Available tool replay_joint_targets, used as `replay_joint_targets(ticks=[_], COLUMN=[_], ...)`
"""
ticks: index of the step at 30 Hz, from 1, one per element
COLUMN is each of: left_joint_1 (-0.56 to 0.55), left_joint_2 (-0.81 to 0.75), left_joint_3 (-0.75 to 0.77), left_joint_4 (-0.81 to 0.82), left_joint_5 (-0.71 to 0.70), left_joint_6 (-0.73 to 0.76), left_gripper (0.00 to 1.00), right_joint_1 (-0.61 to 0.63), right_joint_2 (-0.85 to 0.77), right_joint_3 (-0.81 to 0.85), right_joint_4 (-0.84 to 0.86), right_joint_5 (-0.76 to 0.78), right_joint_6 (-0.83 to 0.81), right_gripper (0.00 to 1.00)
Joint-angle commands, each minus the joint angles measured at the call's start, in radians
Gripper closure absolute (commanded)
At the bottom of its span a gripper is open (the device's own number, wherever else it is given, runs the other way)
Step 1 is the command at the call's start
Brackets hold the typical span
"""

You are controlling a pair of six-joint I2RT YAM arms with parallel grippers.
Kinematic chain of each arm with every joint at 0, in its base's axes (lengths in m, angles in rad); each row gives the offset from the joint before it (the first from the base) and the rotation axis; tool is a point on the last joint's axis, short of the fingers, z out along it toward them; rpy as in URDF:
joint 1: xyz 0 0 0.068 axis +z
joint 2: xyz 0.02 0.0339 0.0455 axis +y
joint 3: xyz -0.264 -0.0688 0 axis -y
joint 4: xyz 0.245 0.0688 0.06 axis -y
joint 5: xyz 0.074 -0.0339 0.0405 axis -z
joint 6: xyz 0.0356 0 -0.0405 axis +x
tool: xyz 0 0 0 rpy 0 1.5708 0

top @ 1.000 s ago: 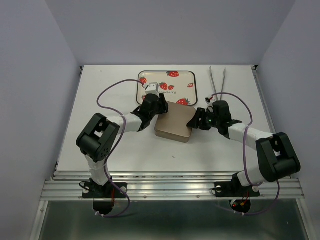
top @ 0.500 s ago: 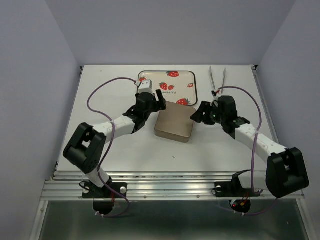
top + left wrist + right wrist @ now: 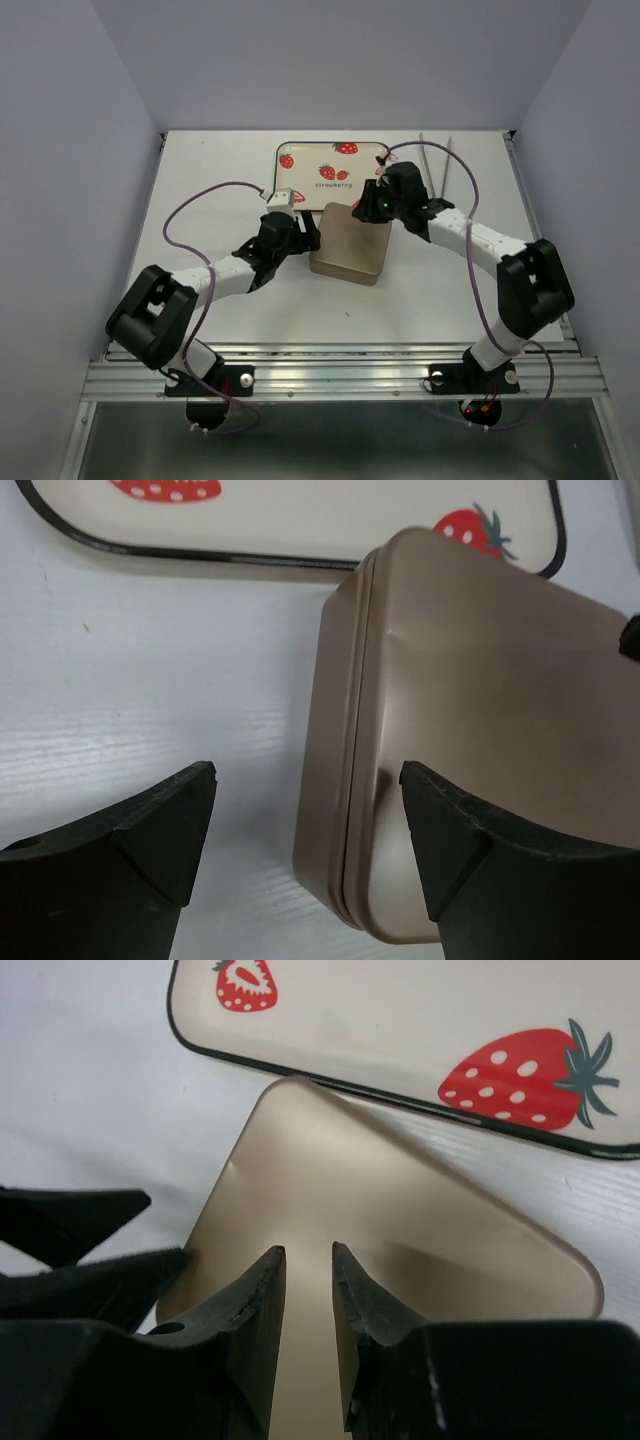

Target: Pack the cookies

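Your left gripper [image 3: 305,780] stands wide and empty, with the tin's [image 3: 480,680] side straight ahead. Your right gripper [image 3: 309,1255] is narrowed to a slit, empty, over the tin's lid, tray [image 3: 400,1000] just beyond. Cookies hidden; cannot tell where.

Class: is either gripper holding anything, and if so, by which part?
Nothing is held. The left gripper stands open beside the gold tin; the right gripper hangs over its lid, jaws narrowly apart, nothing between them.

Left jaws wide, right jaws narrow
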Motion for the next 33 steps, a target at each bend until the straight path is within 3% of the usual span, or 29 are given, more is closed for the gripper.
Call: replay_joint_targets(ticks=[1,10,19,21,24,25,26,28,33], left_joint_1=[0.003,0.003,0.003,0.003,0.003,0.005,0.003,0.003,0.005], left_joint_2=[0.032,0.086,0.015,-0.027,-0.145,-0.185,-0.222,-0.336,-0.453], left_joint_3=[-0.033,-0.073,-0.098,-0.082,-0.065,-0.061,-0.059,-0.055,-0.081], left_joint_4=[0.033,0.022,0.013,-0.005,-0.042,-0.076,-0.096,-0.140,-0.191], left_joint_5=[0.044,0.001,0.010,0.008,-0.024,-0.037,-0.050,-0.105,-0.168], left_joint_6=[-0.003,-0.023,-0.046,-0.051,-0.070,-0.072,-0.080,-0.098,-0.100], left_gripper=[0.15,0.23,0.29,0.28,0.13,0.09,0.01,0.01,0.01], right_joint_1=[0.035,0.053,0.072,0.072,0.072,0.072,0.072,0.072,0.072], right_joint_2=[0.131,0.364,0.285,0.222,0.107,0.073,0.039,-0.065,-0.255], right_joint_3=[0.129,0.205,0.176,0.179,0.163,0.154,0.142,0.085,-0.103], right_joint_4=[0.032,0.017,0.001,0.001,0.000,0.001,0.000,0.001,-0.037], right_joint_5=[0.095,0.141,0.233,0.256,0.287,0.308,0.322,0.342,0.443], right_joint_6=[-0.019,0.038,0.050,0.050,0.082,0.087,0.090,0.092,0.176], right_gripper=[0.69,0.73,0.74,0.67,0.49,0.25,0.16,0.00,0.00])
